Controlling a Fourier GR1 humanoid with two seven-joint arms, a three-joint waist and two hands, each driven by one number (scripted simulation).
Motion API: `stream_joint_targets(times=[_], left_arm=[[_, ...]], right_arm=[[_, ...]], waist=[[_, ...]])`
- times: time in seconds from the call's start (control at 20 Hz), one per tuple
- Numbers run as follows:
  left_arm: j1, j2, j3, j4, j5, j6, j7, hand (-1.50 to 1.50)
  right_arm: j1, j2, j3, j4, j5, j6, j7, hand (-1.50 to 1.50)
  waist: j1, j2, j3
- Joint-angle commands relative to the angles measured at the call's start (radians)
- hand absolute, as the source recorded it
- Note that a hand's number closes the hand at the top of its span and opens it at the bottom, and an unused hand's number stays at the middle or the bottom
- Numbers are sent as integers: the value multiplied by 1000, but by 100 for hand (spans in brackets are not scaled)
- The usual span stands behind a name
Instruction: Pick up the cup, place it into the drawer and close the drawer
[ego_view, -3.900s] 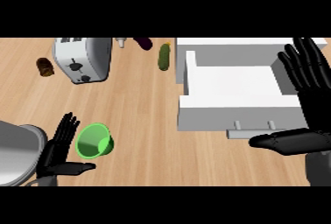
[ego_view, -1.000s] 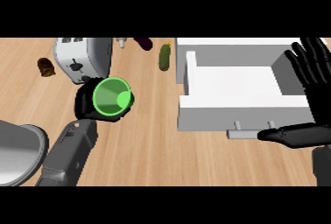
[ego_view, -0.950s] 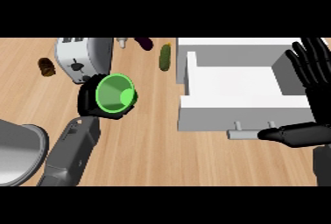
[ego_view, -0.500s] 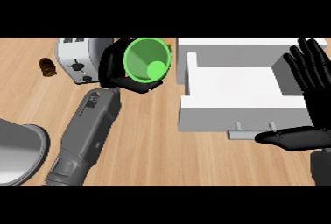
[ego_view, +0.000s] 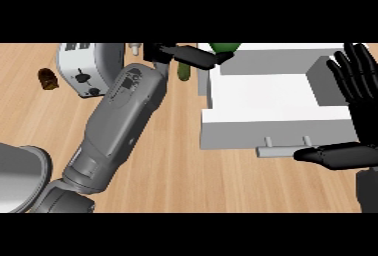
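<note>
Now, in the head view, the left hand (ego_view: 190, 55) curls round the green cup (ego_view: 222, 48), up by the far corner of the open white drawer (ego_view: 251, 131). The right hand (ego_view: 360, 95) rests beside the drawer, fingers spread. If let go too soon, the cup might hit the drawer wall and fall outside.

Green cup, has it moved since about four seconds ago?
Yes. The green cup, held in the left hand, went up and right past the toaster to the far left corner of the drawer.
</note>
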Motion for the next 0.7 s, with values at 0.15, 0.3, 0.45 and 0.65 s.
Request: stream_joint_targets(times=[0.15,0.3,0.45,0.65], left_arm=[[-203,-1,-45,244,27,94,123,150],[-254,-2,-87,334,52,147,154,150],[-254,-2,-196,376,117,174,159,150],[-244,-2,-267,431,131,81,198,150]], right_arm=[[-46,14,32,19,25,-13,1,-150],[-46,-5,16,-12,-17,9,40,-150],[-76,2,32,44,0,17,-3,-150],[-118,3,46,66,10,19,-13,-150]], waist=[[-21,12,0],[-46,15,0],[-86,23,2],[-106,33,2]])
